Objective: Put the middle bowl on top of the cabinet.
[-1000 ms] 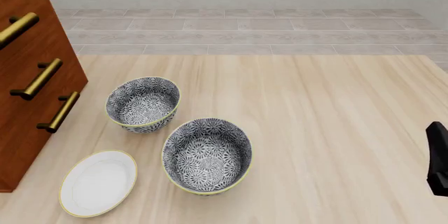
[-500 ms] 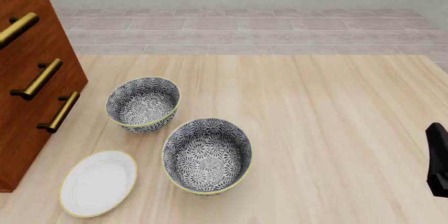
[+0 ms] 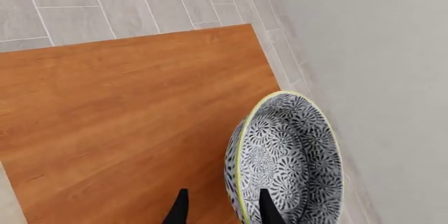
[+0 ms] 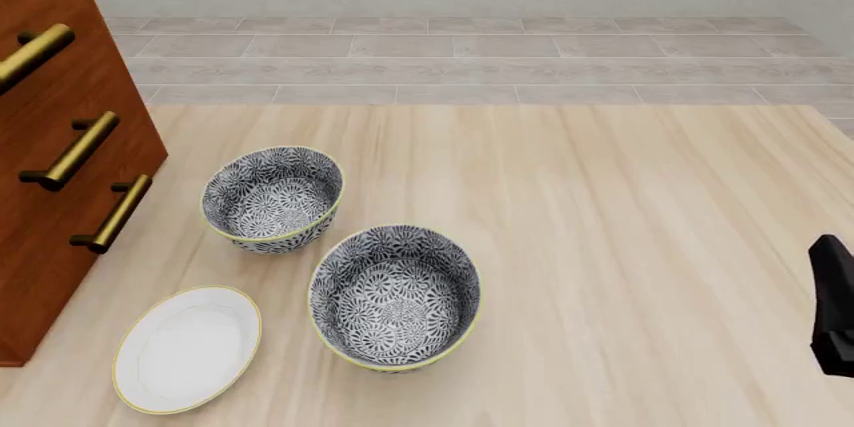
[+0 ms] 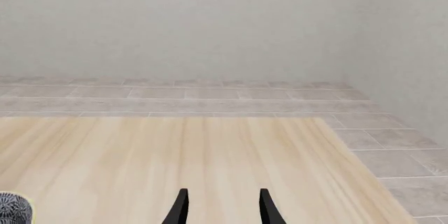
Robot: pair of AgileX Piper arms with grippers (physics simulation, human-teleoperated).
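The left wrist view shows the middle bowl (image 3: 287, 161), blue-and-white floral with a yellow rim, over the reddish-brown top of the cabinet (image 3: 126, 108) near its edge by the wall. I cannot tell whether it rests on the wood. My left gripper (image 3: 222, 203) is open and straddles the bowl's rim, one finger inside and the other outside on the side away from the wall. The cabinet's front (image 4: 54, 147) with brass handles fills the left of the front view. My right gripper (image 5: 222, 208) is open and empty over bare table.
Two more floral bowls stand on the table, one (image 4: 272, 197) near the cabinet and one (image 4: 395, 297) closer to me. A flat white plate (image 4: 187, 349) lies at the front left. A part of the right arm (image 4: 835, 317) shows at the right edge.
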